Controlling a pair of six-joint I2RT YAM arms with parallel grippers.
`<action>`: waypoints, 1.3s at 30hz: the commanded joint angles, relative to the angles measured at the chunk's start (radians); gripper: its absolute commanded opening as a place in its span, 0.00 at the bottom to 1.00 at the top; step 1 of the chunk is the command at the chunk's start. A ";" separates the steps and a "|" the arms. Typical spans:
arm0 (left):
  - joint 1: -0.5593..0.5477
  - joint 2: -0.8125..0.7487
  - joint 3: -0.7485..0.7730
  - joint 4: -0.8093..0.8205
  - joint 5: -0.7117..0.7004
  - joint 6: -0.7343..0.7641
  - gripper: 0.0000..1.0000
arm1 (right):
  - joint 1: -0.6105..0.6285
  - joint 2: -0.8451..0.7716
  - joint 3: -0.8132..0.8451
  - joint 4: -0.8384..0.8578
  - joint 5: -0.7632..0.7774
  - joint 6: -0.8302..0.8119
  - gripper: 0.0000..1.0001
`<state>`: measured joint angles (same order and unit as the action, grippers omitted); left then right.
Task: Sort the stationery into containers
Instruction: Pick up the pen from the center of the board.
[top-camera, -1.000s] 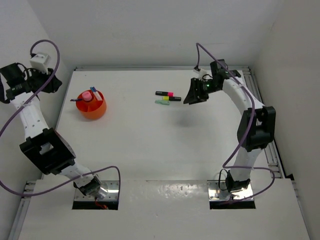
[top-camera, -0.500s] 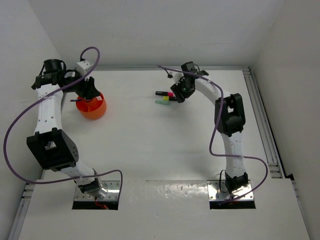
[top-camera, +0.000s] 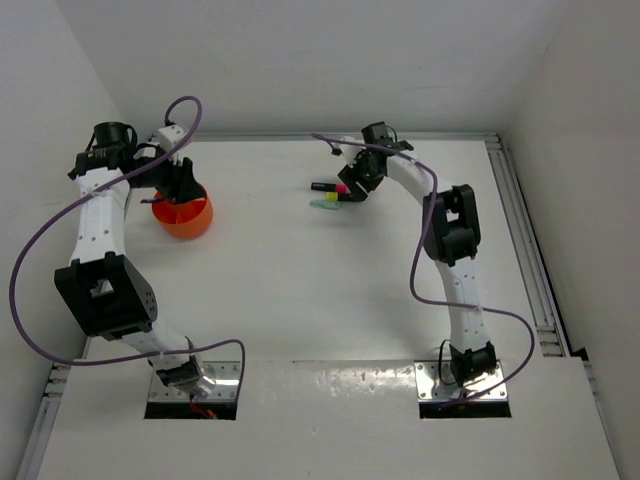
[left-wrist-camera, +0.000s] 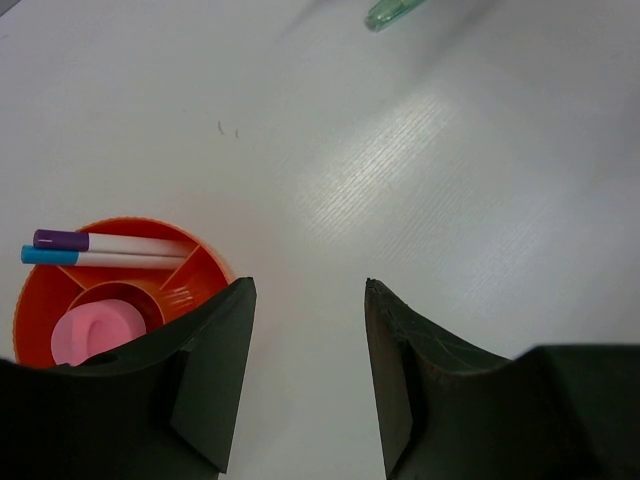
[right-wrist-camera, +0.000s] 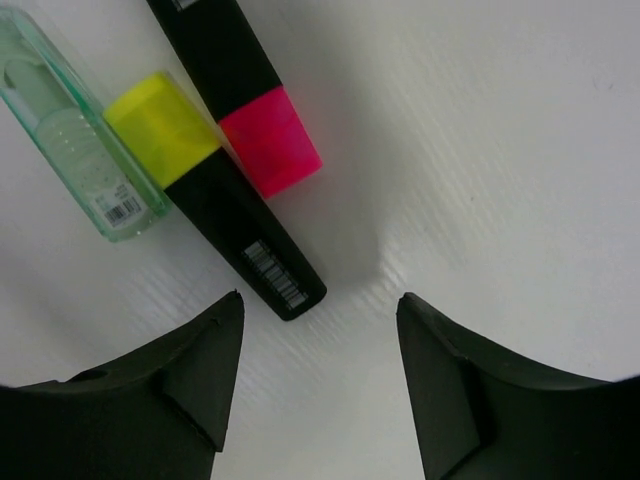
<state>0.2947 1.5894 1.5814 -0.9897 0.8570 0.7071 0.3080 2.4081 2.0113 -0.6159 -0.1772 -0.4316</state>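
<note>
Within the last second the left hand (top-camera: 183, 180) has been swung in from the far left and is now held over the small round orange plastic bowl (top-camera: 186, 218) at the left of the white desk (top-camera: 300, 300). Its fingers are spread with nothing between them. In its wrist view the bowl lies just left of the gap, partly hidden by the left finger. A white pen with a purple tip (left-wrist-camera: 120, 241), a white pen with a blue tip (left-wrist-camera: 110, 260) and a small pink chunky item (left-wrist-camera: 95, 330) are already lodged in the bowl's compartments.

In the same second the right hand (top-camera: 358, 185) has been brought leftward over the three loose pieces, so a pick seems to be prepared. It is likewise released and empty. The black highlighter with a yellow cap (right-wrist-camera: 215, 210) lies just beyond the gap, its butt nearer the left finger. The black highlighter with a pink cap (right-wrist-camera: 230, 70) touches it, and the pale green translucent marker (right-wrist-camera: 70, 150) lies alongside on the left
</note>
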 joint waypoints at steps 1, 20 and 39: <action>-0.006 -0.002 -0.001 0.006 0.031 0.014 0.54 | 0.006 0.043 0.066 0.010 -0.073 -0.041 0.61; 0.004 -0.019 0.025 -0.006 0.042 0.012 0.55 | 0.049 -0.073 -0.150 -0.146 -0.091 -0.280 0.18; -0.098 -0.477 -0.684 0.964 0.265 -1.006 0.58 | 0.137 -0.736 -0.572 0.139 -0.447 0.507 0.00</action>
<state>0.2394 1.1866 0.9867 -0.4438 1.0954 0.1234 0.3977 1.7199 1.4685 -0.6159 -0.4992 -0.2169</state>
